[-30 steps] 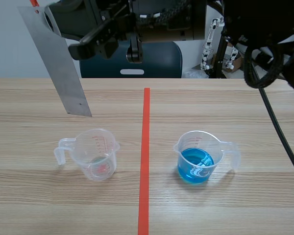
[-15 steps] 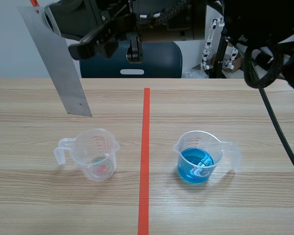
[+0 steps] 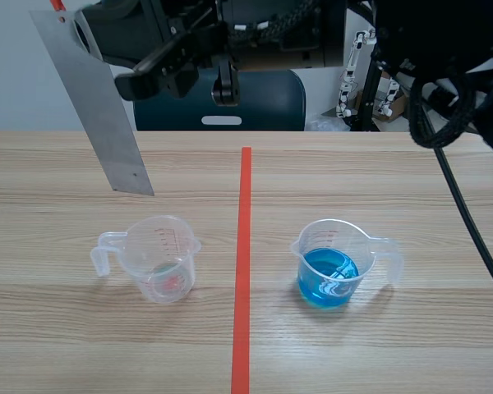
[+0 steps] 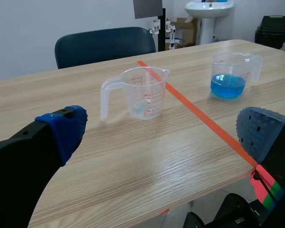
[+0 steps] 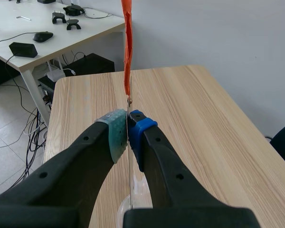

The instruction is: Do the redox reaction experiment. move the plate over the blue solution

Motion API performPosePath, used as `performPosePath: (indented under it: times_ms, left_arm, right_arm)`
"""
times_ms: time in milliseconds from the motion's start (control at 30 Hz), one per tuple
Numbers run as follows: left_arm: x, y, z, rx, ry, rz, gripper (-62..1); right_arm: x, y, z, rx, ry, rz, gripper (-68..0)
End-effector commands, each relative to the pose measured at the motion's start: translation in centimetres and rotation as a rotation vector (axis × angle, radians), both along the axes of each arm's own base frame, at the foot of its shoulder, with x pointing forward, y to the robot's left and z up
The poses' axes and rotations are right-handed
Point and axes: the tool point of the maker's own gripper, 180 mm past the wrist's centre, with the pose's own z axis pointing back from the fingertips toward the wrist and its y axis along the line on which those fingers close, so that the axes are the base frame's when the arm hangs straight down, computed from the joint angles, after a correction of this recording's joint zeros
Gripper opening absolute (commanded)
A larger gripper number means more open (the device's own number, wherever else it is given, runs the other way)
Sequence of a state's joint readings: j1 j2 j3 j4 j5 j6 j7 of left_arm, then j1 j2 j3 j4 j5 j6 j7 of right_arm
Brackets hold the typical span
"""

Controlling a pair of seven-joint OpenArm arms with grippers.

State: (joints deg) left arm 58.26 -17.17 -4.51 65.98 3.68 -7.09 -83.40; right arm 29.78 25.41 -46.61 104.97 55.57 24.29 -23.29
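In the scene view nothing has changed over the last second. The metal plate (image 3: 94,107) hangs tilted at the same spot, above and behind the empty measuring beaker (image 3: 160,258), on the left of the red tape line (image 3: 243,246). My right arm (image 3: 131,33) stays across the top of this view, and where it grips the plate shows at the upper left there. The beaker of blue solution (image 3: 333,263) stands on the desk (image 3: 411,180) on the other side of the tape line, well apart from the plate. I judge from this pause that the carry across has not started, so the whole move over the blue is still to do.

In the left wrist view my left hand (image 4: 164,130) is spread wide and holds nothing, with bare desk between its blue pads (image 4: 66,128). Ahead of it stands the empty beaker, then the tape line, and the blue one farther off beyond the line. This hand is low and off to the side, so I think it is out of the plate's path.

In the right wrist view my right hand (image 5: 128,135) is clamped on the plate, which shows edge-on as a thin line between the pads. A strip of orange tape (image 5: 127,42) marks the plate's end beyond the fingertips. The grip looks firm and centred, so I judge the plate ready to travel across the line
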Motion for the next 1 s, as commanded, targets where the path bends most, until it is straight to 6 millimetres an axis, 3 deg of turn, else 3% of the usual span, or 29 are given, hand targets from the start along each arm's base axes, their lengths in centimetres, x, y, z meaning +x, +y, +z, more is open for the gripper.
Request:
performPosePath:
  times_ms: [0, 167, 300, 600, 967]
  left_arm:
    - [0.0, -0.1, 0.6, -0.007, -0.023, -0.007, 1.4]
    - [0.0, -0.1, 0.6, -0.007, -0.022, -0.007, 1.4]
    - [0.0, -0.1, 0.6, -0.007, -0.022, -0.007, 1.4]
    - [0.0, -0.1, 0.5, -0.006, -0.019, -0.007, 1.4]
    - [0.0, 0.0, 1.2, -0.070, -0.029, -0.035, 1.4]
  right_arm:
    - [-0.4, 0.2, 1.1, 0.027, -0.019, 0.015, -66.9]
    - [-1.2, -0.3, 1.0, 0.042, 0.004, 0.059, -66.9]
    - [-0.5, -1.4, 0.7, 0.026, 0.008, 0.031, -66.9]
    - [0.5, -5.3, -0.3, -0.011, -0.002, -0.016, -66.9]
    - [-0.3, -10.2, -1.9, -0.048, 0.005, -0.021, -66.9]
